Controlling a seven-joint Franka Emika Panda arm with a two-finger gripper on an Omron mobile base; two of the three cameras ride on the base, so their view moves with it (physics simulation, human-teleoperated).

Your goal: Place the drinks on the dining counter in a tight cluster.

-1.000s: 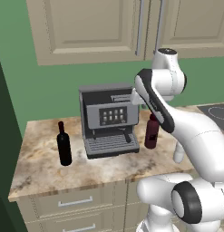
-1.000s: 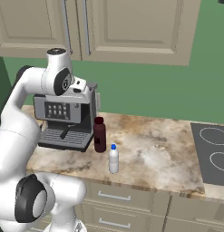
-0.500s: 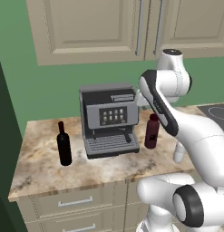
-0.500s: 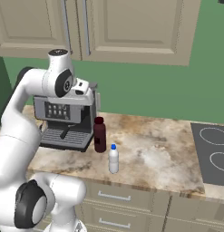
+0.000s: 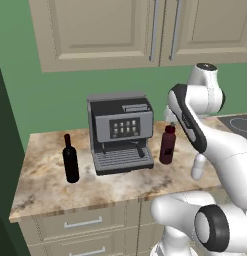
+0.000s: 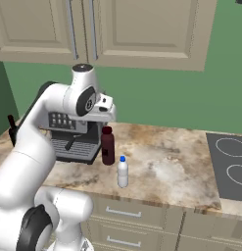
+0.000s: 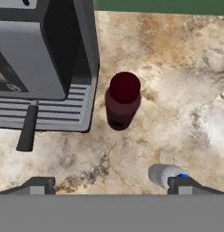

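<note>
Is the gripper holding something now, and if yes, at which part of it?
Nothing is held: the gripper stands open above the counter.

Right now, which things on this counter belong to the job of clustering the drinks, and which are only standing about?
For the job:
maroon bottle
blue-capped clear bottle
black wine bottle

Standing about:
coffee machine
stovetop

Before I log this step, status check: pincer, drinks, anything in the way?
Pincer open, empty, above the counter. Maroon bottle upright beside coffee machine; white bottle nearby; wine bottle beyond the machine. Nothing blocking.
</note>
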